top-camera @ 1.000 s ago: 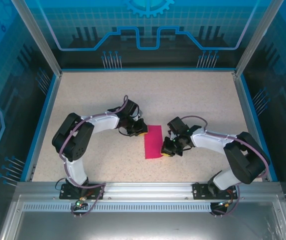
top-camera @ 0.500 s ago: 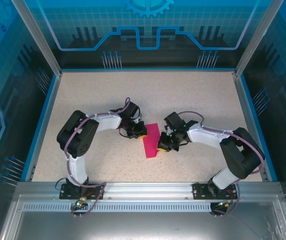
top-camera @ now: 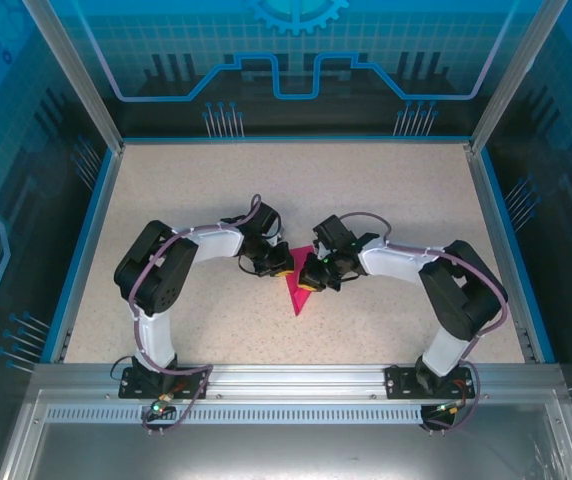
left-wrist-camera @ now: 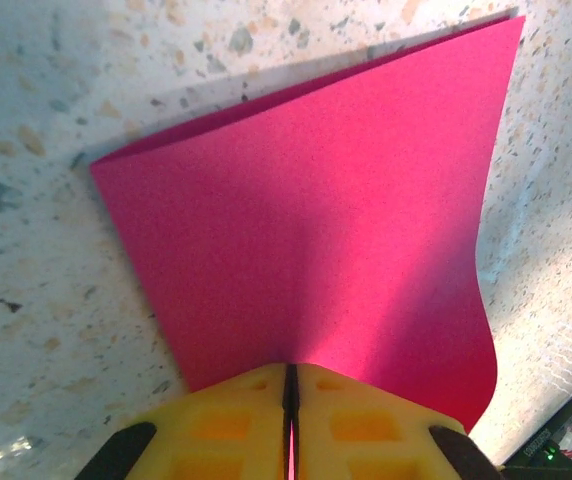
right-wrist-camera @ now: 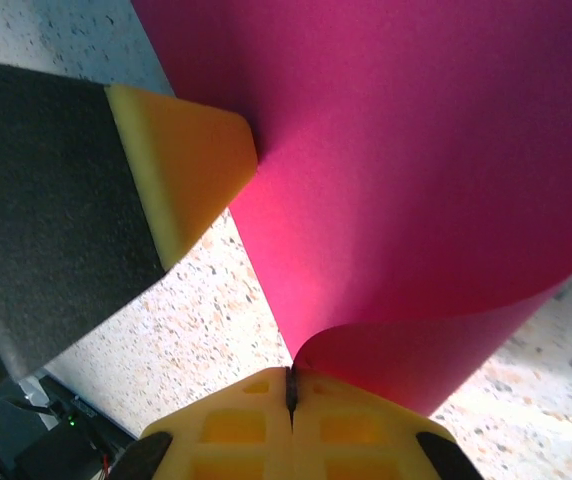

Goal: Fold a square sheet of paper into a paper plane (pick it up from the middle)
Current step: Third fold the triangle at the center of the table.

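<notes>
Pink paper [top-camera: 297, 298] at centre of table [top-camera: 386, 190], between both grippers. Left gripper [left-wrist-camera: 289, 385]: jaws clamped on one paper edge. Right gripper [right-wrist-camera: 290, 392]: jaws clamped on opposite edge, which curls over. Far half of table open.

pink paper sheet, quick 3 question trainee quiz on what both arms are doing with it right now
1. True or false: the left pincer is shut on the magenta paper sheet.
2. Where the right pincer pinches it, the sheet is: A) lying flat, B) curled over, C) torn in two.
3. What surface lies under the sheet?

Key: 1 true; 2 B; 3 the speckled tabletop.
</notes>
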Controlling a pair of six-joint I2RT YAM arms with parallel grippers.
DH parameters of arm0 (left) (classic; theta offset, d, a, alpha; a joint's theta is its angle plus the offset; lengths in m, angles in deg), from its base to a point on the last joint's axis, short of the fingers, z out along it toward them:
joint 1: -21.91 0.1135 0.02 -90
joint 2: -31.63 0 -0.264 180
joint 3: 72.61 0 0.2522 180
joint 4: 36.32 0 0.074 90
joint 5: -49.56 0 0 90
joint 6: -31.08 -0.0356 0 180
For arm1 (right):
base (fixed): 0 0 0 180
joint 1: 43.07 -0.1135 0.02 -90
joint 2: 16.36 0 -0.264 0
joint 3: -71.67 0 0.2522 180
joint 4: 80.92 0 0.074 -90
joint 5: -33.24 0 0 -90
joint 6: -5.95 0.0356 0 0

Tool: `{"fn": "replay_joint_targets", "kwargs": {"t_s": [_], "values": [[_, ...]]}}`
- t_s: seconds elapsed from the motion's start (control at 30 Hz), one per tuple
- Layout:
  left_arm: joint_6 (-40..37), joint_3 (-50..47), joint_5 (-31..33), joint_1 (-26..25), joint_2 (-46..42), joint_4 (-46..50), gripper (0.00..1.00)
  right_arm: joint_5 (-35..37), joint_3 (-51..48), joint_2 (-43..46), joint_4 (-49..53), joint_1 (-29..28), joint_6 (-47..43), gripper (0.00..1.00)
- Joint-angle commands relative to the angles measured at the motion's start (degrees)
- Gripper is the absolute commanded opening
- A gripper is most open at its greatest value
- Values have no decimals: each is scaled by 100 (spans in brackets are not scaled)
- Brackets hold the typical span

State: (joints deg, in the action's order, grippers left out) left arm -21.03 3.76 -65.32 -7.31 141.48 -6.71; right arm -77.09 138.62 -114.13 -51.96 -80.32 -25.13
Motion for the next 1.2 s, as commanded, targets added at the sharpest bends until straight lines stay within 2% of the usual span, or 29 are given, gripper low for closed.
{"fn": "replay_joint_targets", "kwargs": {"t_s": [0.0,1.17], "values": [[-200,213,61,-43,-34,305,12,106,150,-161,-184,-97,78,3],[-159,129,79,-45,152,295,12,215,7,-512,-448,-123,287,4]]}}
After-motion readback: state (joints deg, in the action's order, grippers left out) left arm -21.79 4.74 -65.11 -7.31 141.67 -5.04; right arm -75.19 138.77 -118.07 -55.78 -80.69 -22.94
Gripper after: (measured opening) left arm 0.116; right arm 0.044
